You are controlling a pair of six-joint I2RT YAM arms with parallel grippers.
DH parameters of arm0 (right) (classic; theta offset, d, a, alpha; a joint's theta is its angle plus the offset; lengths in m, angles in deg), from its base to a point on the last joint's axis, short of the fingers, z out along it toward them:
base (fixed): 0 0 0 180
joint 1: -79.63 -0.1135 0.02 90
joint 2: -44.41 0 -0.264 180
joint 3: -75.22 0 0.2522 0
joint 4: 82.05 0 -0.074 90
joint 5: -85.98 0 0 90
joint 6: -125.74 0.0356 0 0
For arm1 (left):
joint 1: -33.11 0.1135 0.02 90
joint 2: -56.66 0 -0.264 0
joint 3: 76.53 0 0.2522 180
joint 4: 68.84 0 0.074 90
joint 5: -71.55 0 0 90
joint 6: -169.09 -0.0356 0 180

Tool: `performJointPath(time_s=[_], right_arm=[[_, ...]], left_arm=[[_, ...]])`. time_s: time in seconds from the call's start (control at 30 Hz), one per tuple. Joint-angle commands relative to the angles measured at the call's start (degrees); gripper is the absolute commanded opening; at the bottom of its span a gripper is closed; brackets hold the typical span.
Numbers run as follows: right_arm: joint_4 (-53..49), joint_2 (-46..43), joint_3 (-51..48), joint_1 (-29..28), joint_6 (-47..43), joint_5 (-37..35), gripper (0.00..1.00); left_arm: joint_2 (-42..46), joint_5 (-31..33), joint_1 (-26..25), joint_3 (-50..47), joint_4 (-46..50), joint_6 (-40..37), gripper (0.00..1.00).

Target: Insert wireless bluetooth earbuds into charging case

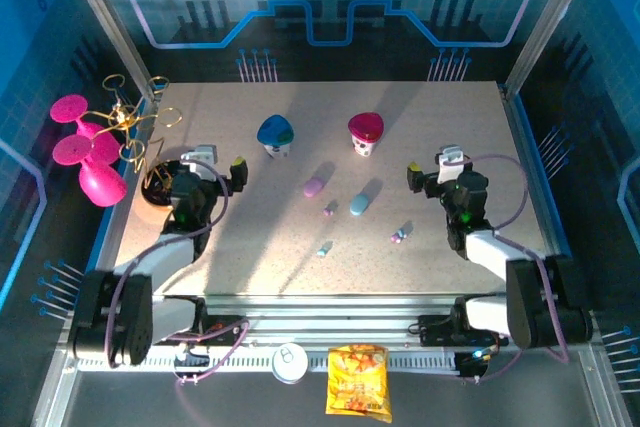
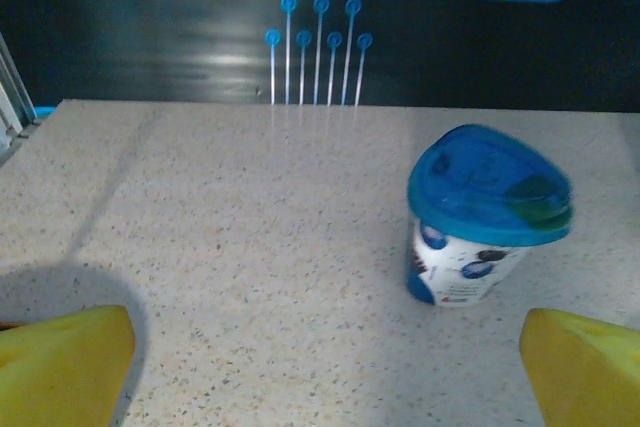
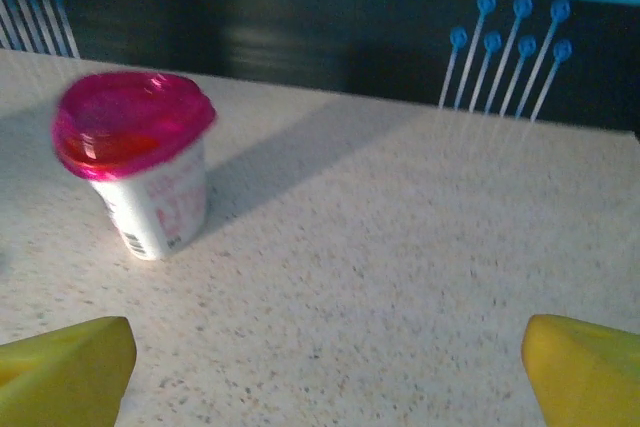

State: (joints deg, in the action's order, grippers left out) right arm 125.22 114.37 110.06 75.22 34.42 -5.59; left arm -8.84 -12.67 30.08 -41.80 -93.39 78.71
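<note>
A lilac pill-shaped case [image 1: 313,187] and a light blue one [image 1: 360,204] lie mid-table. Around them are tiny earbuds: a lilac one [image 1: 330,209], a light blue one [image 1: 324,248] and a pink-and-white one [image 1: 400,236]. My left gripper [image 1: 222,165] hovers at the left, open, its yellow fingertips [image 2: 65,362] wide apart over bare tabletop. My right gripper [image 1: 430,163] sits at the right, also open, with nothing between its fingertips [image 3: 590,372]. Both are well away from the cases and buds.
A blue-lidded cup [image 1: 275,134] [image 2: 485,212] and a magenta-lidded cup [image 1: 365,131] [image 3: 135,162] stand at the back. A black bowl [image 1: 158,187], gold wire piece [image 1: 135,122] and pink object [image 1: 85,152] sit left. A can [image 1: 291,362] and snack bag [image 1: 358,382] lie below the table's near edge.
</note>
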Motion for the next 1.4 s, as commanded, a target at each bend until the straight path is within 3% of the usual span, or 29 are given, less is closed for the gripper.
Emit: performJointPath(time_s=[0.0,0.2,0.33,0.53,0.73,0.97,1.37], right_arm=[[-10.9,-5.5,2.0,-2.7,-2.9,3.6,1.00],[-22.1,-10.1,6.1,-9.8,-4.1,5.8,1.00],[-29.2,-8.2,9.9,-16.0,-0.1,1.8,1.00],[-39.8,-2.0,16.4,-22.2,16.0,-3.9,1.00],[-43.7,4.5,18.4,-30.0,27.9,-13.0,1.00],[-48.4,14.7,25.6,-32.1,32.4,-12.1,1.00],[-61.4,32.4,43.8,-32.1,36.1,-16.0,0.71]], left_arm=[[6.5,2.1,-2.9,1.7,11.1,-1.4,0.99],[12.4,1.0,-11.3,4.8,20.7,-2.2,0.99],[10.8,-2.6,-16.1,6.8,23.0,-2.4,0.99],[4.9,-3.8,-24.0,7.0,20.1,-4.3,0.99],[2.9,-3.2,-24.9,4.7,13.9,-0.1,0.99],[2.7,-3.8,-24.9,4.2,14.1,0.1,1.00],[4.2,-2.4,-25.9,3.2,15.4,1.3,0.99]])
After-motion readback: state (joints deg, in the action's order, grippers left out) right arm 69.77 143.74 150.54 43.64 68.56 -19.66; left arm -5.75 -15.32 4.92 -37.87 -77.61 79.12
